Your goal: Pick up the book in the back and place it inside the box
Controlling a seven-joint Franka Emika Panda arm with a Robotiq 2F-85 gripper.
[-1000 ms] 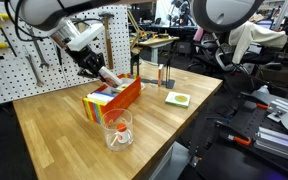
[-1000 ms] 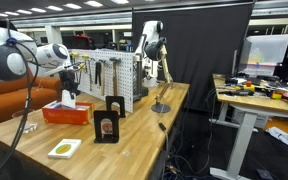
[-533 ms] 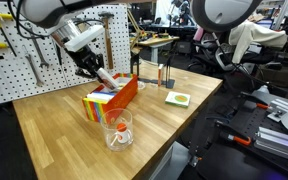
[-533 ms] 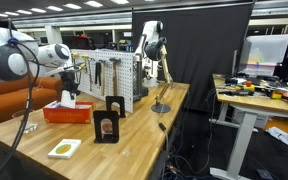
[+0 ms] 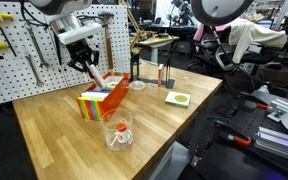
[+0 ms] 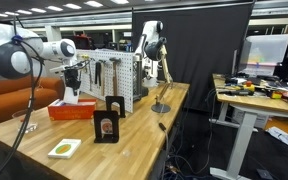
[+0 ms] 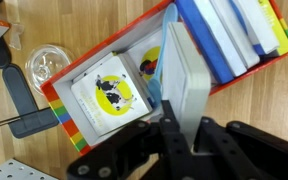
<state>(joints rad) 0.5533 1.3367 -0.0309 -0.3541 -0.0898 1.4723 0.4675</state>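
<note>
Book (image 7: 184,85), clamped by pincer (image 7: 182,137), stands edge-down within box (image 7: 102,52) rim.

A wooden table (image 5: 54,140) bears a clear cup (image 5: 119,130) near its front edge and a green-and-white pad (image 5: 178,98) well apart from it. A pegboard (image 5: 14,55) stands behind. A black frame (image 6: 108,120) stands upright.

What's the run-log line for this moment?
stage: placing | gripper: shut on book | book: tilted, lower end inside box | release: not yet done
</note>
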